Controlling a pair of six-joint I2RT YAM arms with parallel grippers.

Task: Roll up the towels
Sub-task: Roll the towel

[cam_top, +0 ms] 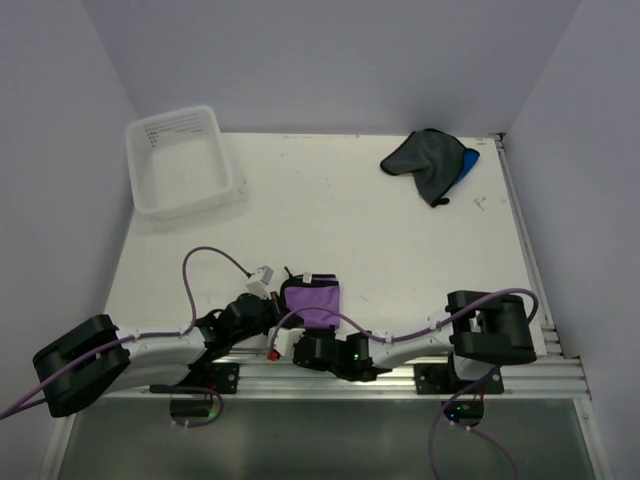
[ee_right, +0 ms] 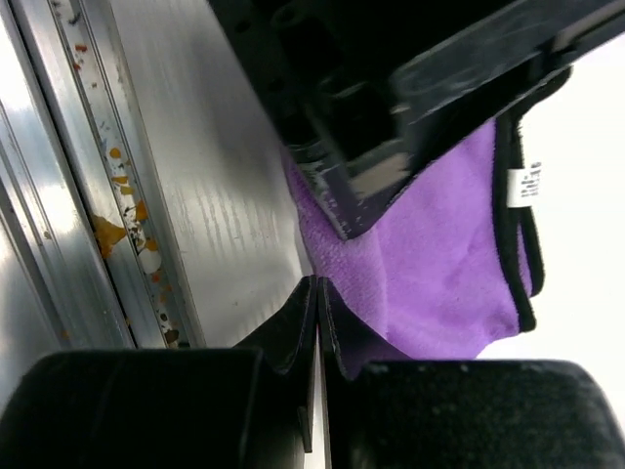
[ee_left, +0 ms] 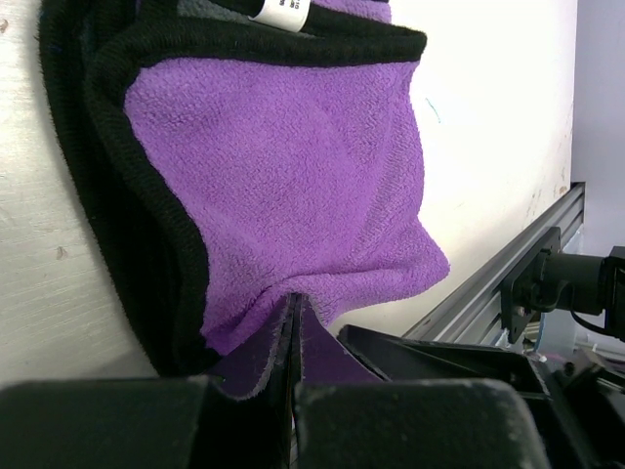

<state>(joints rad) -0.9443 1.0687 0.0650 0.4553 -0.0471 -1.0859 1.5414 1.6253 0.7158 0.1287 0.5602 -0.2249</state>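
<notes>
Purple towel pinched in both jaws

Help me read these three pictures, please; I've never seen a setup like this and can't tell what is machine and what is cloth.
The overhead picture shows two robot arms bolted at the near edge of a white table. The other two pictures come from cameras on the arms' wrists, looking past their own fingers. The left gripper and the right gripper are both shut on the near edge of a purple towel with black trim, seen close up in both wrist views. At the far right lies a dark grey towel bunched over a blue towel. At the far left stands an empty clear plastic tub.
</notes>
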